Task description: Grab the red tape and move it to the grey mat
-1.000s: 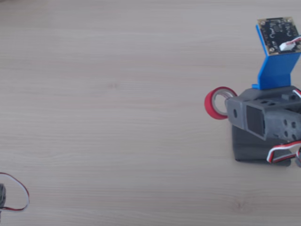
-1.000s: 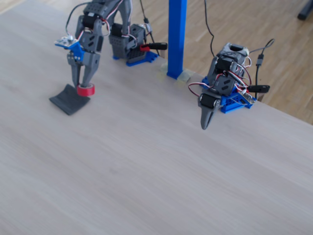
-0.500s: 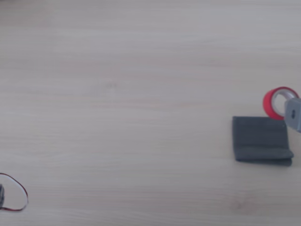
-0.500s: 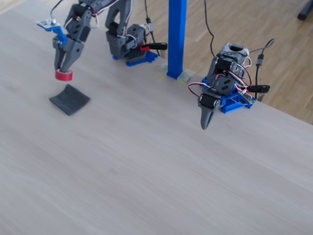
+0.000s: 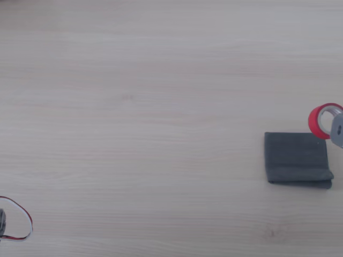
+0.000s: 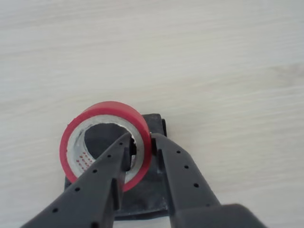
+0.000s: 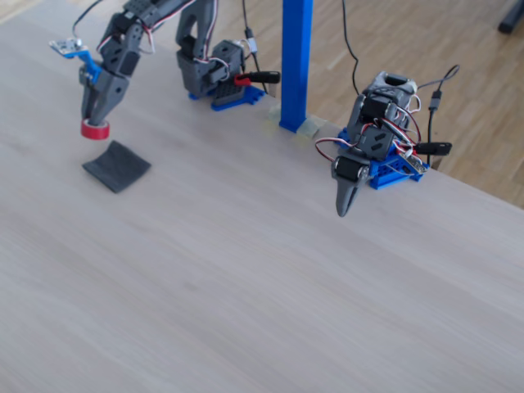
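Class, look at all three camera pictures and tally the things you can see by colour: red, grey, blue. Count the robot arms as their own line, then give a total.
Red: 1, the red tape, held in the gripper
Grey: 1, the grey mat
Blue: 1, the upright blue post
Robot arms: 2, the working arm and a second arm hanging idle
Total: 5

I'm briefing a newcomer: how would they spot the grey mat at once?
On the pale wooden table, look below the gripper that holds the red tape. The grey mat lies flat there: a dark folded cloth rectangle, the only soft, dark thing on the tabletop.
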Tool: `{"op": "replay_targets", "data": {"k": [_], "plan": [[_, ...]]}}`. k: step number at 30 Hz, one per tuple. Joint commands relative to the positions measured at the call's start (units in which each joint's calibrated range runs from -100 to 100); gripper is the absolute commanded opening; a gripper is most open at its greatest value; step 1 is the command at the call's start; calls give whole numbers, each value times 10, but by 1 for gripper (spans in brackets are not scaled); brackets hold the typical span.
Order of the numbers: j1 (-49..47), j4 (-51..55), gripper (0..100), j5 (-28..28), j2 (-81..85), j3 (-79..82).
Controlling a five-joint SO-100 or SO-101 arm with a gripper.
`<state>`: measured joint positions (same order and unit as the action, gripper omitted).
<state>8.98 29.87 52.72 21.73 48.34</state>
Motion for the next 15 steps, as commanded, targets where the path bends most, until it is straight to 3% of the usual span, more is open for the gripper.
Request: {"op": "replay_targets", "data": {"k": [1, 15], "plan": [[1, -25, 2, -1, -30, -9], [-2, -73, 2, 0, -127, -9]]}}
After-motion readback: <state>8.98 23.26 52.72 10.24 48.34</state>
